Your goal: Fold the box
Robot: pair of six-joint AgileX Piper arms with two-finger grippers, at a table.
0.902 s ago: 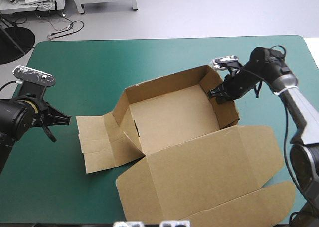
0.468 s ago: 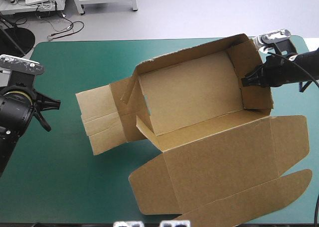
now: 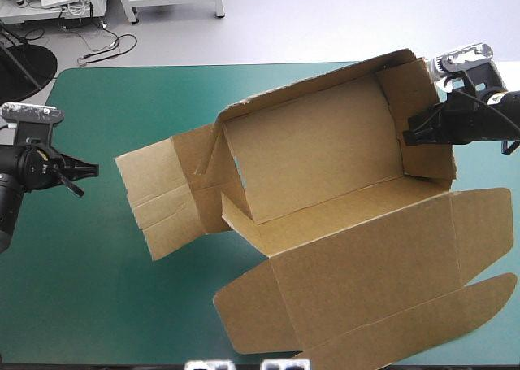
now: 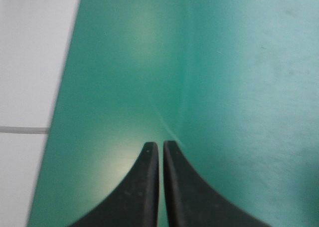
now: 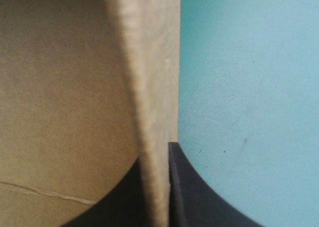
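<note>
At box point(image 3: 325, 158) right wall, right claw point(image 3: 408, 136) pinches it; left claw point(image 3: 91, 169) pressed together.

A: How are the arms finished?
B: The left arm point(image 3: 12, 183) and right arm point(image 3: 487, 118) are cased in black, with rounded housings.
A: And how are the claws built?
B: The left claw point(image 4: 161, 144) and right claw point(image 5: 155, 154) are each formed of two broad black fingers point(image 4: 189, 197), curved like fins, wide-based and tapered to points.
</note>
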